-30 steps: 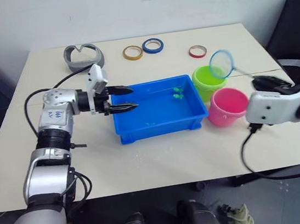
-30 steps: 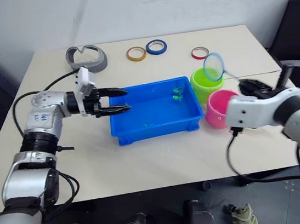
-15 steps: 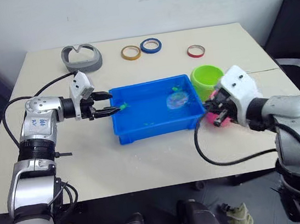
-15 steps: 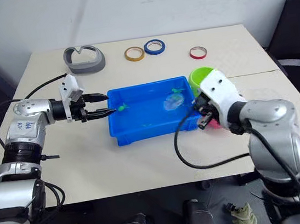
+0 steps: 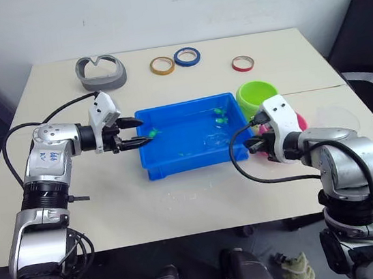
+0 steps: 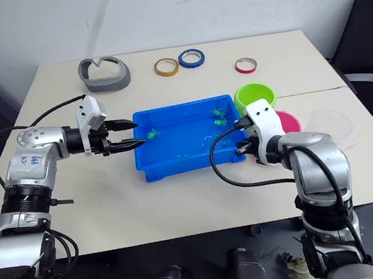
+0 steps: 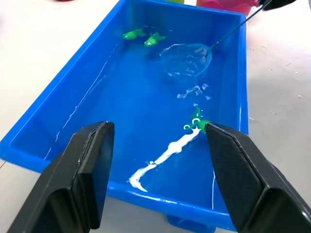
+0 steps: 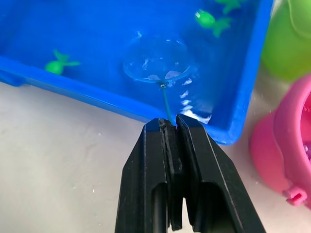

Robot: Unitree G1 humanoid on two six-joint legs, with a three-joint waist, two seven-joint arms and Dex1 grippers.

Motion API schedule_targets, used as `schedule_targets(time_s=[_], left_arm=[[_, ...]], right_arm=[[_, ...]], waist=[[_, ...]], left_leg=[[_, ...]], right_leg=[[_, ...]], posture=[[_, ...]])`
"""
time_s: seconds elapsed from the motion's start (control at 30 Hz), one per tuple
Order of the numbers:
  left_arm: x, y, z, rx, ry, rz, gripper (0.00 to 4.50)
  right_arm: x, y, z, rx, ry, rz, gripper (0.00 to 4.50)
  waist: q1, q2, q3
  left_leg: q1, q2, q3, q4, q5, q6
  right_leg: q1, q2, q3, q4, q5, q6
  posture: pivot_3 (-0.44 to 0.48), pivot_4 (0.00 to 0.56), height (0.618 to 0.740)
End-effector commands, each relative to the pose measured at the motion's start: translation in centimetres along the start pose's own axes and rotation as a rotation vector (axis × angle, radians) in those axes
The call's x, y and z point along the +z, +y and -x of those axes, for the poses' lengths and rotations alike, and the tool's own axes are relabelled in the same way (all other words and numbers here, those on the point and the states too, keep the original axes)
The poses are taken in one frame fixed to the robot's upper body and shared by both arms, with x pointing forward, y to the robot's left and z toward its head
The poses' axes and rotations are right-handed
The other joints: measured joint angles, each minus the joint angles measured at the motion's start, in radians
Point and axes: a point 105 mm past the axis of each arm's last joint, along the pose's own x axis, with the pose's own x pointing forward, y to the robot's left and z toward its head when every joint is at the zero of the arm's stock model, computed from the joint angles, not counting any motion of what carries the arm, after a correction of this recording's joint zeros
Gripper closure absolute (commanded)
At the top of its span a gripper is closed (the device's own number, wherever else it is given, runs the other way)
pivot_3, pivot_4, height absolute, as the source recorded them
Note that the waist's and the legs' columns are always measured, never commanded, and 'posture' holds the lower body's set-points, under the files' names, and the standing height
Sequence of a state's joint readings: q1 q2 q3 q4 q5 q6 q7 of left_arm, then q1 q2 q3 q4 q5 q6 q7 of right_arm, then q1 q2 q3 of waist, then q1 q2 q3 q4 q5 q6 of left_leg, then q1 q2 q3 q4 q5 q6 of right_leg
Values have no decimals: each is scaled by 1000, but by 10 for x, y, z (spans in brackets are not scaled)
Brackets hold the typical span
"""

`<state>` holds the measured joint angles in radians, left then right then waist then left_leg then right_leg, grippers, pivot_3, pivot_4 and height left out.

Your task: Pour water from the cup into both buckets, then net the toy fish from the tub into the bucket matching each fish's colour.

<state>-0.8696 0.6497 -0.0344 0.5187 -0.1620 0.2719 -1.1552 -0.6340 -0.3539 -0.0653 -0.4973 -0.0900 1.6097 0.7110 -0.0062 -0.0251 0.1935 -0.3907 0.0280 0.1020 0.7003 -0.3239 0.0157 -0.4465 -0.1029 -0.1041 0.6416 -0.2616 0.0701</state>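
Blue tub (image 5: 196, 157) sits mid-table, long sides parallel to the table's front edge. Lime green bucket (image 5: 257, 96) stands just off the tub's far right corner; pink bucket (image 6: 287, 123) is beside it toward the front, partly behind the right arm. Clear cup (image 6: 332, 124) stands further right, near the table's right edge. Broad bare tabletop lies in front of the tub and to its left.

Right gripper (image 8: 170, 133) hovers at the tub's front right corner, fingers pressed together on the net's thin handle. Net (image 7: 187, 59) hoop lies submerged in the right half of the tub. Two green fish (image 7: 144, 36) float near the far right corner, apart from the hoop; another green fish (image 8: 59, 64) lies near the front wall, and one (image 7: 198, 121) at the left end.

Left gripper (image 5: 139, 132) is at the tub's left rim, fingers spread, tips over the rim, holding nothing.

Versus 0.5 s ago: right arm drawn in closer to the front right corner, hoop lower in the water; cup now uncovered. Left gripper much as before.

Grey holder (image 5: 101, 71) and three tape rings (image 5: 187, 57) line the far edge.
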Motion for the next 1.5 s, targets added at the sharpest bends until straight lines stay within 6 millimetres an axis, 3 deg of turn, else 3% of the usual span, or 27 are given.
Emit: schedule_targets(time_s=[0.03, 0.4, 0.77, 1.5], left_arm=[[13, 4, 12, 29, -35, -35, 1216], [19, 4, 15, 32, -43, -47, 1216], [21, 3, 11, 26, -61, -54, 1216], [35, 3, 13, -25, -145, -78, 1216]], right_arm=[[7, -6, 1, -46, -30, -34, 4500], [19, -18, -12, -119, -86, -85, 4500], [32, -12, -14, -93, -165, -78, 4500], [26, 25, 40, 80, -234, 145, 4500]], waist=[[-1, 0, 0], [-2, 0, 0], [-3, 0, 0], [-2, 0, 0]], left_leg=[[0, 0, 0, 0, 0, 0], [0, 0, 0, -1, 0, 0], [0, 1, 0, -1, 0, 0], [-1, 1, 0, -3, -1, 1]], right_leg=[[0, 0, 0, 0, 0, 0], [0, 0, 0, 0, 0, 0], [0, 0, 0, -1, 0, 0], [0, 0, 0, -4, 0, 0]], posture=[[0, 150, 713], [0, 150, 713], [0, 150, 713], [0, 150, 713]])
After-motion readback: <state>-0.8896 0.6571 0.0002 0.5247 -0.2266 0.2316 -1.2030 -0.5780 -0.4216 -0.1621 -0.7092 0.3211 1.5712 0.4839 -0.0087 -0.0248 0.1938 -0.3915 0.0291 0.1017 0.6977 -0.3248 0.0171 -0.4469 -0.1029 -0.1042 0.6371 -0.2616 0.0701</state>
